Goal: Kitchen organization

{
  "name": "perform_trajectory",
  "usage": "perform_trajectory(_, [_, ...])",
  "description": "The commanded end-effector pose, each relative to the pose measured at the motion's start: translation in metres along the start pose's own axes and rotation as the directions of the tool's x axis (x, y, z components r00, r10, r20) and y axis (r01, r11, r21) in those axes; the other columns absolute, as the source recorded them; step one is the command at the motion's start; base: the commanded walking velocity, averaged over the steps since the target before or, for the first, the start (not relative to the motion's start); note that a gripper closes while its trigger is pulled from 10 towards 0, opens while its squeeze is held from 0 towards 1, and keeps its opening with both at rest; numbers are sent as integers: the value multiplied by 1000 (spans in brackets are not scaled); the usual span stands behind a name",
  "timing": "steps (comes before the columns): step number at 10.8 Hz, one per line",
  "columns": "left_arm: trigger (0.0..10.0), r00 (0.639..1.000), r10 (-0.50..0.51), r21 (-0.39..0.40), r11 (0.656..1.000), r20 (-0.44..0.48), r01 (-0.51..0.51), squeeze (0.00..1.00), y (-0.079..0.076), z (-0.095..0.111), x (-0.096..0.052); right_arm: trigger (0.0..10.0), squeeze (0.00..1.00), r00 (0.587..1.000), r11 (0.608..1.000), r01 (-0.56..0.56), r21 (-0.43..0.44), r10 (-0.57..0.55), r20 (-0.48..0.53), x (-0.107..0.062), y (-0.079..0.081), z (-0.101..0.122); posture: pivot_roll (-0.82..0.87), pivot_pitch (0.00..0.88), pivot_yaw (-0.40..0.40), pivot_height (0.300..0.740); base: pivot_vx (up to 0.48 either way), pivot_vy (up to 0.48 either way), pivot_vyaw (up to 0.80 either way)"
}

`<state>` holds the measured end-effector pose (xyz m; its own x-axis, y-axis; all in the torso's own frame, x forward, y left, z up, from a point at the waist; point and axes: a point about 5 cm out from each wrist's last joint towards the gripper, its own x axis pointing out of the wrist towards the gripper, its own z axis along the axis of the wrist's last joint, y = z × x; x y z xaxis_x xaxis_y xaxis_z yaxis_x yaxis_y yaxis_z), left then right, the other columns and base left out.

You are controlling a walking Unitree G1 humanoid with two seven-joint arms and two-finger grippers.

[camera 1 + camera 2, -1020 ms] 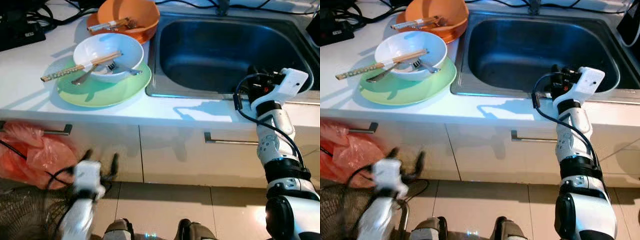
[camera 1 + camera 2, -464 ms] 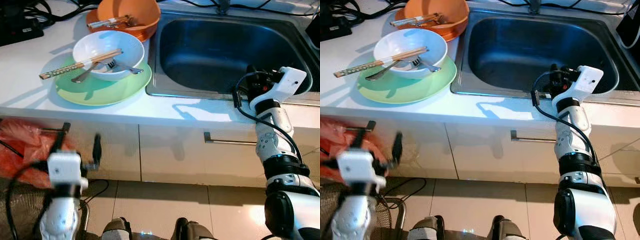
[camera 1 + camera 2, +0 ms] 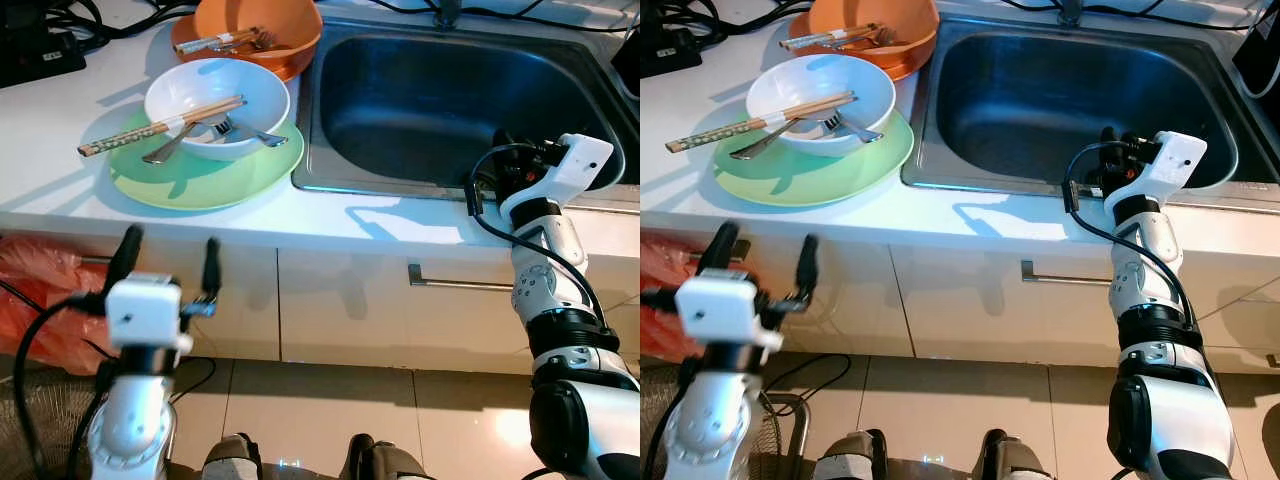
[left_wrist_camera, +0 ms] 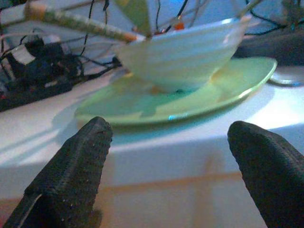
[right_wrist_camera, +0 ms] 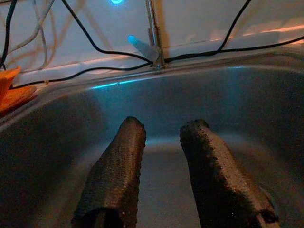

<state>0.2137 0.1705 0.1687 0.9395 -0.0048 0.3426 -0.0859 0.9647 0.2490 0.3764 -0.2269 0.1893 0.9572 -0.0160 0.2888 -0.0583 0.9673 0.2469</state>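
Observation:
A white bowl (image 3: 215,105) holding chopsticks (image 3: 160,125) and a fork rests on a green plate (image 3: 200,175) on the white counter. Behind it is an orange bowl (image 3: 255,35) with more cutlery. To their right lies the steel sink (image 3: 450,100). My left gripper (image 3: 170,242) is open, at about the height of the counter's front edge and in front of the plate. The left wrist view looks between its fingers (image 4: 90,142) at the plate (image 4: 199,95) and bowl (image 4: 185,57). My right gripper (image 5: 164,128) is open over the sink's front rim, with nothing between its fingers.
Black cables and a power strip (image 3: 40,50) lie at the counter's back left. A red plastic bag (image 3: 40,290) hangs under the counter at left, above a wire basket (image 3: 40,400). Cabinet fronts with a bar handle (image 3: 460,283) face me. The faucet base (image 5: 154,47) stands behind the sink.
My left arm has risen from below the counter edge to about its height, its fingers now pointing forward toward the plate. The right arm has stayed put.

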Motion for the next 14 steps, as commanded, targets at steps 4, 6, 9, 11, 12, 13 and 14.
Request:
perform_trajectory(4, [10000, 994, -107, 26, 994, 16, 107, 0, -17, 7, 14, 10000, 0, 997, 999, 34, 8, -34, -72, -7, -5, -17, 249, 226, -47, 740, 0, 0, 0])
perform_trajectory(6, [10000, 986, -164, 29, 986, 13, 164, 0, -25, 6, 21, 10000, 0, 997, 999, 42, 13, -41, -70, -8, -6, -17, 239, 222, -42, 740, 0, 0, 0])
perform_trajectory(9, [10000, 966, -252, 73, 966, 58, 247, 0, -37, 10, 37, 10000, 0, 997, 999, 50, 14, -49, -68, -9, -7, -18, 228, 204, -38, 740, 0, 0, 0])
perform_trajectory(11, [10000, 947, -307, 142, 946, 94, 292, 0, -45, 15, 46, 10000, 0, 997, 998, 53, 18, -52, -62, -8, -7, -17, 220, 188, -38, 740, 0, 0, 0])
perform_trajectory(12, [10000, 936, -333, 187, 933, 117, 309, 0, -51, 18, 52, 10000, 0, 997, 999, 50, 21, -49, -60, -8, -6, -17, 219, 178, -39, 740, 0, 0, 0])
perform_trajectory(13, [10000, 927, -352, 216, 923, 130, 320, 0, -54, 20, 55, 10000, 0, 997, 998, 50, 23, -48, -60, -8, -5, -18, 221, 176, -40, 740, 0, 0, 0])
perform_trajectory(14, [10000, 923, -355, 245, 918, 147, 313, 0, -55, 23, 59, 10000, 0, 997, 998, 48, 26, -47, -60, -7, -4, -18, 220, 176, -41, 740, 0, 0, 0])
